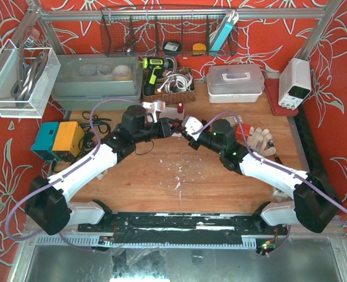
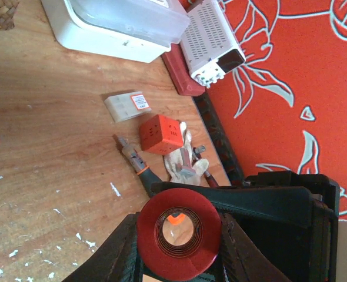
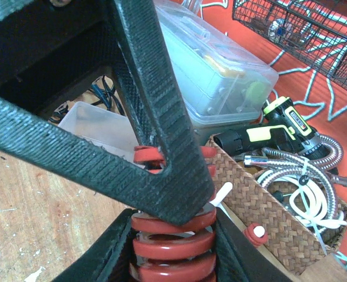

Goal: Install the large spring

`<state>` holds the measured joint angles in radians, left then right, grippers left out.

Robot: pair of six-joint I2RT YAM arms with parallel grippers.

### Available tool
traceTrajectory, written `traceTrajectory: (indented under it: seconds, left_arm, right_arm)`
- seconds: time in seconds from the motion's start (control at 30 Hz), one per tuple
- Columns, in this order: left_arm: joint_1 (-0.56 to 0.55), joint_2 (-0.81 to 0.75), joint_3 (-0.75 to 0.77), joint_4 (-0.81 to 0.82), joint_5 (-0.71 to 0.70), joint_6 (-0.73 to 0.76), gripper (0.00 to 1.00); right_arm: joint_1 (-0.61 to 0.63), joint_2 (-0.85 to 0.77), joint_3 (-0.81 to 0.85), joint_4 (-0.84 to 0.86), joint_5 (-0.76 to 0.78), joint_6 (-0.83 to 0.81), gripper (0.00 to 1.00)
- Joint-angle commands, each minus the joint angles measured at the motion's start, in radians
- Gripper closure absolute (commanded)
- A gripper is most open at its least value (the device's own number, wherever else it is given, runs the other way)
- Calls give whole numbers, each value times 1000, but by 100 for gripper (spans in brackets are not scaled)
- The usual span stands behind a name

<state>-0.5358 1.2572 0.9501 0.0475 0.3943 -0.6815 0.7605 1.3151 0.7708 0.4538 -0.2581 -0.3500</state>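
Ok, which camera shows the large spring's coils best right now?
The right wrist view: the large spring lies side-on, red coils stacked and distinct, though a black finger crosses its upper part. The left wrist view shows it only end-on, as a red ring. In the top view it cannot be made out.
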Motion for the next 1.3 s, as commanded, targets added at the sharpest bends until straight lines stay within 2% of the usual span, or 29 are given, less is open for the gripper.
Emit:
traceTrajectory:
  seconds: [0.0, 0.1, 0.3, 0.43, 0.5, 0.77, 0.87, 1.07, 1.27]
  left_arm:
    - [-1, -5, 2, 54, 34, -16, 100]
    - [-1, -5, 7, 63, 21, -18, 100]
    - [0, 15, 62, 39, -66, 48, 100]
    - [7, 54, 126, 12, -144, 133, 100]
    - [11, 81, 156, -2, -209, 186, 100]
    - [39, 284, 240, 33, -557, 437, 100]
    - [70, 378, 292, 47, -588, 461, 100]
    - [122, 552, 394, 61, -614, 512, 100]
    - [151, 663, 457, 94, -633, 546, 100]
  right_arm:
    - [12, -12, -5, 28, 20, 5, 98]
    - [12, -7, -6, 26, 21, 18, 81]
    - [13, -25, 2, -41, 81, 101, 32]
    - [11, -104, -37, -131, 266, 283, 15]
    - [10, -151, -60, -201, 325, 361, 3]
    - [-6, -345, -123, -390, 595, 572, 1]
    - [-12, -388, -134, -411, 634, 573, 1]
    - [-16, -440, -230, -301, 629, 590, 1]
    - [-18, -450, -268, -242, 639, 578, 1]
